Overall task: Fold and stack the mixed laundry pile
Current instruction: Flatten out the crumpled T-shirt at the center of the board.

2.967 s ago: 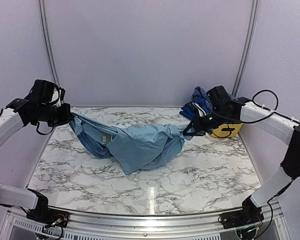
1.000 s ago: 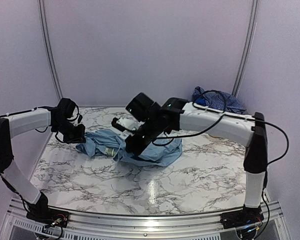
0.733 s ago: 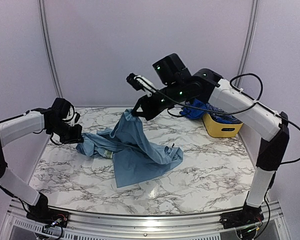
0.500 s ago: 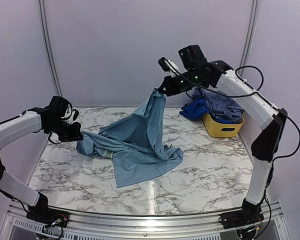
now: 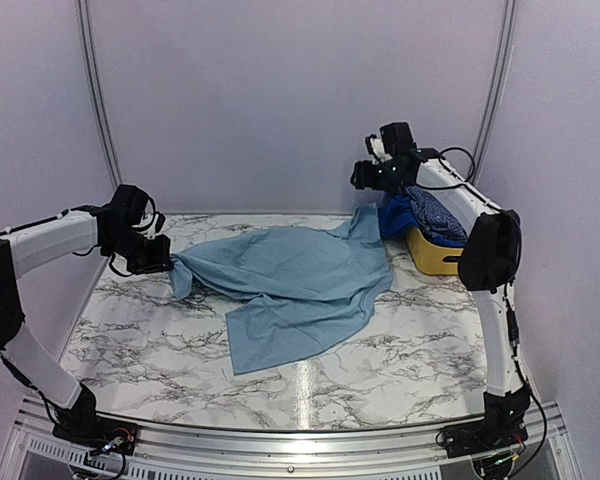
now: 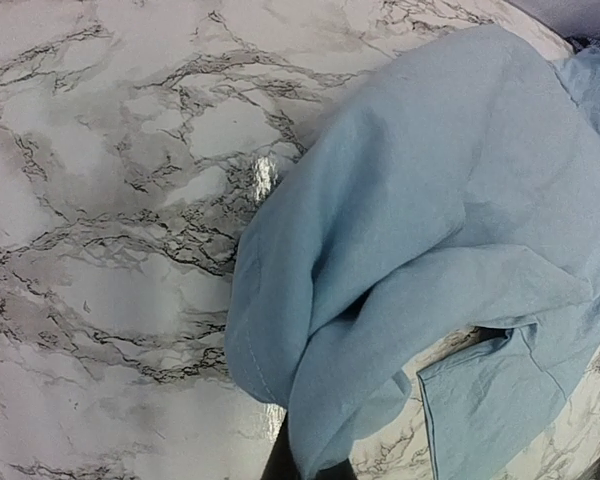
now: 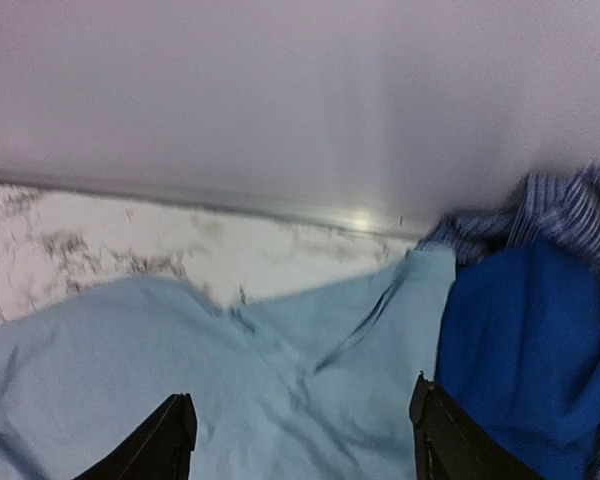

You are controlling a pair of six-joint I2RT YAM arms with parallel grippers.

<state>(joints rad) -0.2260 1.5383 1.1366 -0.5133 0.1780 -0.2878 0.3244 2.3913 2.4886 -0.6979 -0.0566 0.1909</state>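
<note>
Since half a second ago the right pincer (image 7: 302, 440) has swung off to the far right, parted its jaws and let go of the pale sky-blue T-shirt (image 5: 300, 275). The shirt hung from it in a tall peak then; it now lies spread on the desk (image 5: 410, 340), below the right pincer and reaching across to the left one. The left pincer (image 5: 158, 262) has barely shifted and is clamped shut on the shirt's left corner, with cloth bunched just ahead of its tips. The right pincer hangs empty above the shirt's far edge. Just to its right, the royal-blue piece (image 7: 520, 340) and the navy check shirt (image 7: 570, 215) sit heaped in the yellow basket (image 5: 435, 262).

To flatten the shirt well, I judge the left pincer should hold its tension. The right should come down on the loose corner nearest it and pinch a single layer. Then both should draw apart evenly to pull the creases out.
</note>
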